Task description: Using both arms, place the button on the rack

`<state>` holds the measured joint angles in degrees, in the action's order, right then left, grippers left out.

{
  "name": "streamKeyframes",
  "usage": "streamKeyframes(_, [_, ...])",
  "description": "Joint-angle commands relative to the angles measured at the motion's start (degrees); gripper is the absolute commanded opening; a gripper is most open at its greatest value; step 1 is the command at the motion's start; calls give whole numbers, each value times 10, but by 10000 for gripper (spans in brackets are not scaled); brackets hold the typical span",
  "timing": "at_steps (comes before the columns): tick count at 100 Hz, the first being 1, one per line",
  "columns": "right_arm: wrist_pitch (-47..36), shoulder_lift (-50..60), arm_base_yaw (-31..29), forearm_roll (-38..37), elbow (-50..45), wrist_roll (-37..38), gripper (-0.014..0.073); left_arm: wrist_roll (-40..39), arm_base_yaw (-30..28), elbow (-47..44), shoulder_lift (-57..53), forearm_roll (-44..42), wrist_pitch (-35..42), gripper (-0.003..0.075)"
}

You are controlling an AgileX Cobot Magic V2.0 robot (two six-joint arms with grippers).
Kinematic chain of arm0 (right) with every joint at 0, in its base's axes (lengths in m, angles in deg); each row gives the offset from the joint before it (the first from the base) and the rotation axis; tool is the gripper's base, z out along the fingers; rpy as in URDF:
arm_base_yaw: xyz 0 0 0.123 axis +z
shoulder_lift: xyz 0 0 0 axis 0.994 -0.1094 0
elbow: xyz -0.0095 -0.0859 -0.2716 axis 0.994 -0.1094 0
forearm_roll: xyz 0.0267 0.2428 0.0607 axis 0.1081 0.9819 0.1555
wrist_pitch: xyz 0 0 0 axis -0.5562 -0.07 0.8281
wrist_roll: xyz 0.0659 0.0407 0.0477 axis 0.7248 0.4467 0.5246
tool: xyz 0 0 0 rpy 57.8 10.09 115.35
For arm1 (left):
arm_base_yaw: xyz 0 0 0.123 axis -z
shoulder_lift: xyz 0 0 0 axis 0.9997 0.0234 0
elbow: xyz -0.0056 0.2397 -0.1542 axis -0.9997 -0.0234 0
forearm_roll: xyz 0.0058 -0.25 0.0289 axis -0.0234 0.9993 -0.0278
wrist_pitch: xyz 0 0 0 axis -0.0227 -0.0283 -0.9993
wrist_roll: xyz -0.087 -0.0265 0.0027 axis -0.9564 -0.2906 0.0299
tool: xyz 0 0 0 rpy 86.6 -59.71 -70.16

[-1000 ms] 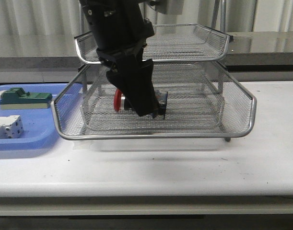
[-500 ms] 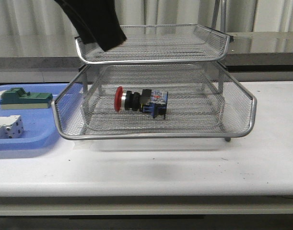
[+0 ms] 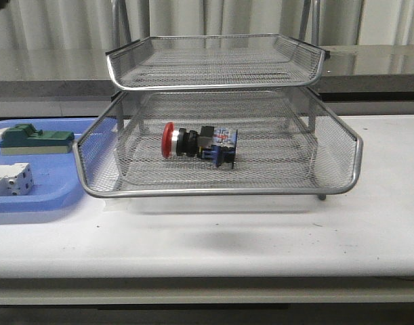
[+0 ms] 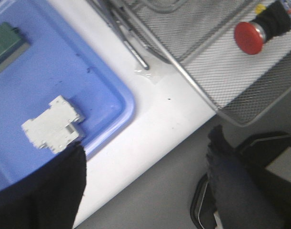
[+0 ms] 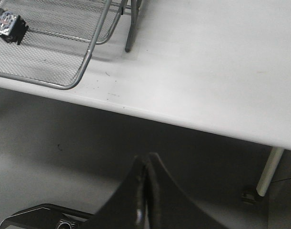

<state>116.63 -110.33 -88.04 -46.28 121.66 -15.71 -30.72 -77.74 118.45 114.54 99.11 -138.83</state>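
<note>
Now, change: left arm almost gone from the front view, where half a second ago a black part of it hung over the top tier; a second ago covering the button (image 3: 198, 145); EARLIER frames against this one show a release and a retreat.
Button: lying on its side on the lower tier of the rack (image 3: 342, 181), red head toward the blue tray (image 3: 57, 203), touching nothing but the mesh; unmoved since half a second ago.
Meaning for task: placing looks done; probably only the withdrawal left.
Left gripper (image 4: 145, 186): fingers spread wide, empty, over the table edge near the white part (image 4: 52, 130).
Right gripper (image 5: 145, 191): fingers pressed together, holding nothing, off the table (image 5: 221, 71).
Hidden or unclear: button cut off in both wrist views; green block (image 3: 34, 139) partly cropped in left wrist view.
</note>
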Motion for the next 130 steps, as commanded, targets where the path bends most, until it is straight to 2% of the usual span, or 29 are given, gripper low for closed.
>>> streamKeyframes(1, [-30, -4, 2, 8, 17, -2, -62, -14, -27, -37, -69, 10, 81, 496])
streamKeyframes(16, [-30, -4, 2, 8, 17, -2, -62, -25, -54, -132, -168, 14, 178, 495])
streamKeyframes(31, [-30, -4, 2, 8, 17, -2, -62, -40, -56, -227, -267, 14, 265, 494])
streamKeyframes(41, [-30, -4, 2, 8, 17, -2, -62, -46, -56, -279, -334, 14, 295, 494])
streamKeyframes(65, [-30, -4, 2, 8, 17, -2, -62, -61, -56, -381, -448, 14, 311, 494])
streamKeyframes(96, [-30, -4, 2, 8, 17, -2, -62, -61, -56, -546, -624, 78, 482, 494])
streamKeyframes(115, [-30, -4, 2, 8, 17, -2, -62, -61, -56, -597, -683, 78, 595, 494])
streamKeyframes(130, [-30, -4, 2, 8, 17, -2, -62, -61, -56, -601, -688, 78, 606, 494])
